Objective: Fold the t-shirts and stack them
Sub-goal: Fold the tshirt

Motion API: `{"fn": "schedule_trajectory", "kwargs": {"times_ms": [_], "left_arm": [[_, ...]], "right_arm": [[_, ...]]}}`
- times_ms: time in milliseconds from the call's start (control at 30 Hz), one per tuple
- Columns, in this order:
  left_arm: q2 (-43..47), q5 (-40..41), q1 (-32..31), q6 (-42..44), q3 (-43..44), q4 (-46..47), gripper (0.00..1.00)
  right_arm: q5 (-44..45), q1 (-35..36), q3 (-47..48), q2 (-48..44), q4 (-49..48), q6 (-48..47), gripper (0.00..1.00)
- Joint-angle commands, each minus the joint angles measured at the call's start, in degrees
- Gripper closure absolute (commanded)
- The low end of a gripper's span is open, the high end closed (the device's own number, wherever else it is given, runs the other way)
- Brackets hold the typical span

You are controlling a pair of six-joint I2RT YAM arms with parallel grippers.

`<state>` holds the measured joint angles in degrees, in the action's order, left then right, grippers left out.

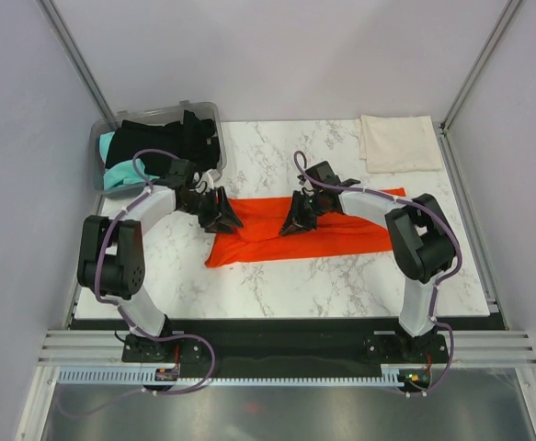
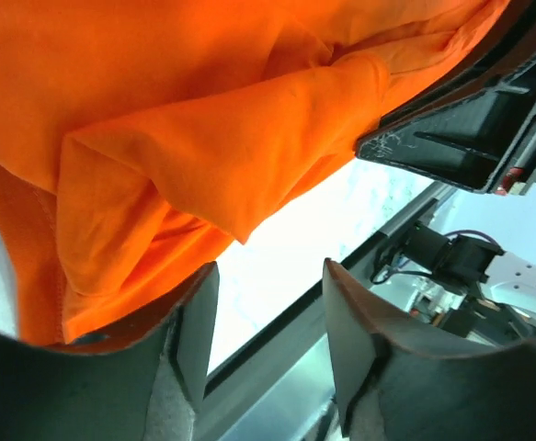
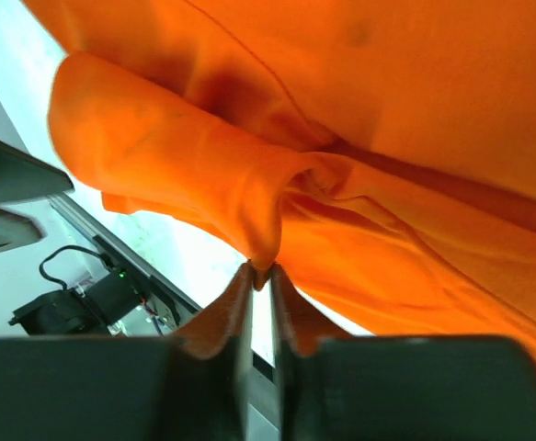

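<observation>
Pale-walled enclosure; marble-topped bench (image 1: 341, 285). Clear grey bin (image 1: 96, 158), taken as reference, holds black t-shirts (image 1: 171, 138) and a teal t-shirt (image 1: 113, 176). Orange-red t-shirt (image 1: 341, 234) lies as a long folded band just nearer than the bin, stretching away from it. Cream-white t-shirt (image 1: 398, 142) sits folded, well apart from the bin along the far edge.

Left gripper (image 1: 218, 217), at the band's end closest to the bin: jaws about half open, nothing between them, cloth draped against one finger. Right gripper (image 1: 295, 223), farther from the bin: jaws nearly closed, a pinch of orange cloth at the tips.

Judgement: lengthwise fold laid, release in hand. Next move calls for lifting clear without dragging cloth, then regrasping one end for the crosswise fold
</observation>
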<state>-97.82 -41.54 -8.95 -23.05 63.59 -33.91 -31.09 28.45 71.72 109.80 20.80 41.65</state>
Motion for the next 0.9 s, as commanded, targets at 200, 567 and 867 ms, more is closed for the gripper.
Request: {"fn": "schedule_trajectory", "kwargs": {"times_ms": [200,567,867], "left_arm": [[9.31,0.49,0.43,4.85,-7.25,12.11,0.36],[3.17,-0.21,0.16,4.41,-9.98,21.34,0.27],[2.99,0.85,0.07,5.38,-10.59,24.33,0.54]], "right_arm": [[1.65,0.03,1.05,-1.25,-1.36,-7.54,0.63],[0.77,0.38,3.07,2.35,-3.92,-9.22,0.55],[1.38,0.64,3.51,2.88,-4.01,-9.04,0.59]]}}
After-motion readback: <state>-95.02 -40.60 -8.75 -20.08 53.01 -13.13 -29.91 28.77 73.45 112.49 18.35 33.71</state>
